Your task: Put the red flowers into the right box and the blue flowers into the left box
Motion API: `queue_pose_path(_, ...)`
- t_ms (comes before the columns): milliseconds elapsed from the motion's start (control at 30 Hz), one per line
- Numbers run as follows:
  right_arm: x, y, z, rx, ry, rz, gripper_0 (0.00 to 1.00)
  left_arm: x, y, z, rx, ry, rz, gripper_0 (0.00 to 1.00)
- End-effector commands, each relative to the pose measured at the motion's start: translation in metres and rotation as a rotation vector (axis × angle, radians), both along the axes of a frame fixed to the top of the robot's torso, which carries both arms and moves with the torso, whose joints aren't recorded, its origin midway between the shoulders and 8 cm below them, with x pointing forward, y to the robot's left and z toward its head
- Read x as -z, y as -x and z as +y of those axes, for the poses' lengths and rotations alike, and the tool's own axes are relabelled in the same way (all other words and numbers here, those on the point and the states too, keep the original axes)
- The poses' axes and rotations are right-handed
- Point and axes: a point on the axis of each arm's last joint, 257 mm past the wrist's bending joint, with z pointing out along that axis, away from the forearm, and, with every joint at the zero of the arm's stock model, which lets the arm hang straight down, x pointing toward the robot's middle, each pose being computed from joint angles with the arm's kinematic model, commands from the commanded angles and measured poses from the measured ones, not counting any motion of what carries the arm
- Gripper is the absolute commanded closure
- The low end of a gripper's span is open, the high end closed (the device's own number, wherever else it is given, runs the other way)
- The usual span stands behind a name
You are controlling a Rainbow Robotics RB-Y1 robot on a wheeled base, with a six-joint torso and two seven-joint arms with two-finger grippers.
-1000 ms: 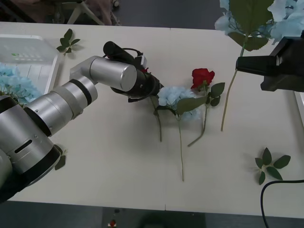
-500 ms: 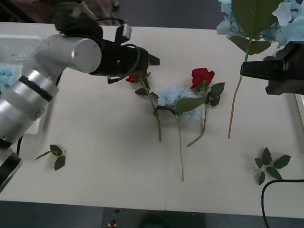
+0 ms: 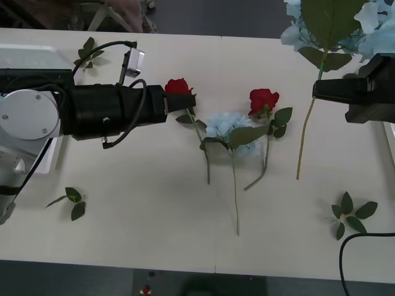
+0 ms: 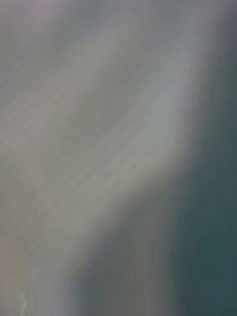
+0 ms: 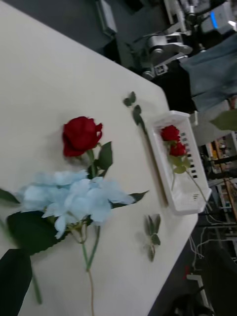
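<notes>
A red rose [image 3: 179, 86] lies on the table with my left gripper [image 3: 187, 102] open in the air above it, the arm stretched level from the left. A second red rose [image 3: 263, 100] [image 5: 80, 135] lies beside a blue flower [image 3: 231, 126] [image 5: 74, 195] at the table's middle. My right gripper [image 3: 316, 89] is shut on the stem of another blue flower [image 3: 333, 24], held high at the right. The left box [image 3: 24, 55] sits at the far left, partly behind my arm. The right box [image 5: 190, 197] holds two red roses [image 5: 170, 134].
Loose green leaf sprigs lie at the back left [image 3: 88, 54], front left [image 3: 71, 201] and front right [image 3: 352, 214]. A black cable [image 3: 345, 259] curls at the front right corner. Open tabletop lies along the front edge.
My left arm swung from a bent pose over the table to lie level out to the left, while its gripper stayed by the red rose. The right gripper and its blue flower shifted slightly right.
</notes>
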Motion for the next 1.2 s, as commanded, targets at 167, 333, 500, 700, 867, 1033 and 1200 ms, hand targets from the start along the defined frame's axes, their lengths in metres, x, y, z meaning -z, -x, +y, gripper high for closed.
queue_pose_path(167,-0.012,0.003,0.000,-0.016,0.037,-0.093,1.00,-0.064,0.041,-0.066,0.157,0.152,-0.112,0.00)
queue_pose_path(333,-0.012,0.003,0.000,-0.016,0.037,-0.093,1.00,-0.078,0.057,-0.090,0.210,0.140,-0.176,0.00)
queue_pose_path(500,-0.012,0.003,0.000,-0.016,0.037,-0.093,1.00,-0.082,0.077,-0.108,0.269,0.139,-0.182,0.00)
queue_pose_path(700,-0.012,0.003,0.000,-0.016,0.037,-0.093,1.00,-0.084,0.100,-0.136,0.347,0.144,-0.159,0.00)
queue_pose_path(867,-0.012,0.003,0.000,-0.016,0.037,-0.093,1.00,-0.086,0.120,-0.157,0.409,0.153,-0.130,0.00)
queue_pose_path(1033,-0.012,0.003,0.000,-0.016,0.037,-0.093,1.00,-0.085,0.135,-0.172,0.446,0.164,-0.103,0.00)
queue_pose_path(1200,-0.012,0.003,0.000,-0.016,0.037,-0.093,1.00,-0.084,0.143,-0.193,0.458,0.197,-0.077,0.00)
